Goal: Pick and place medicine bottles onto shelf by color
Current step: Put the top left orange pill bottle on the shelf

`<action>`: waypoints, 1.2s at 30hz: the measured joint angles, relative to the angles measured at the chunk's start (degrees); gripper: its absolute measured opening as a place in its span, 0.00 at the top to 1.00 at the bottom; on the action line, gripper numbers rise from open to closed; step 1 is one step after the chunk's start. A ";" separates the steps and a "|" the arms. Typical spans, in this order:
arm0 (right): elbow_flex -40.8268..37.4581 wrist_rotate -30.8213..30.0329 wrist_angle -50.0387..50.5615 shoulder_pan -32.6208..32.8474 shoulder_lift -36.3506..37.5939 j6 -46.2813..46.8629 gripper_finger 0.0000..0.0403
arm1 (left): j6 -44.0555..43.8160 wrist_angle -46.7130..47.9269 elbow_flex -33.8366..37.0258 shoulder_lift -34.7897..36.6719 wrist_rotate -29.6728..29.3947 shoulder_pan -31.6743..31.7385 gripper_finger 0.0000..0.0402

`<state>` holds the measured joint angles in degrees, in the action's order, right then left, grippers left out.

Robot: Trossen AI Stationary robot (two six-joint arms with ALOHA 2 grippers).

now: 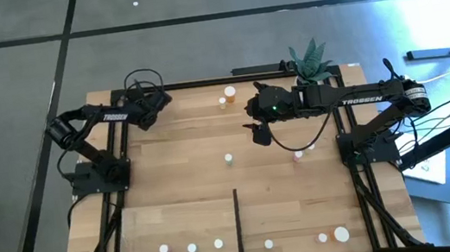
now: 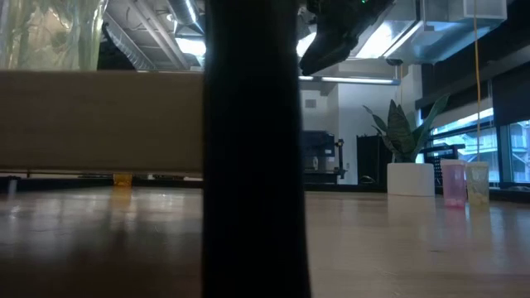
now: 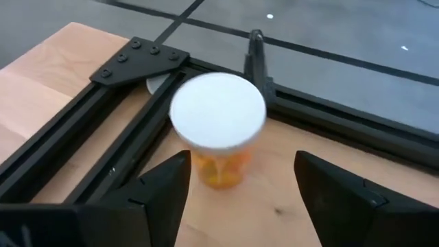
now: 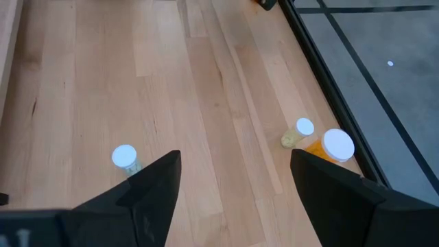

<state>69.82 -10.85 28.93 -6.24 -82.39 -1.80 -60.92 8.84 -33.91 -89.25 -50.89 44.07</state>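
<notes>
A wide black upright fills the middle; pink bottle beside a white plant pot.

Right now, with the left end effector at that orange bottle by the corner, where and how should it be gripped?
Probably on the orange bottle's body just under the wide white cap, from above with a finger on either side. It stands upright, and the cap overhangs the narrower body. The left end effector is open around it.

I see a white-capped orange bottle over pale wood tabletop; black rails frame it. Spiky green plant at the far edge.
</notes>
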 joint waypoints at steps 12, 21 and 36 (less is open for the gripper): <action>0.00 -0.01 0.01 0.00 0.00 0.04 0.31 | 3.30 6.15 0.00 0.00 -0.66 -8.11 0.37; 0.02 -0.02 0.00 -0.02 0.00 0.01 0.31 | 1.95 10.32 -3.65 0.33 -2.93 -15.62 0.37; 0.00 -0.02 -0.39 -0.02 0.00 -0.01 0.31 | 31.75 33.91 -16.43 5.40 -2.53 -19.36 0.37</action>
<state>69.82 -10.87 28.54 -6.26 -82.39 -1.82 -29.17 42.75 -50.34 -83.86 -53.42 24.71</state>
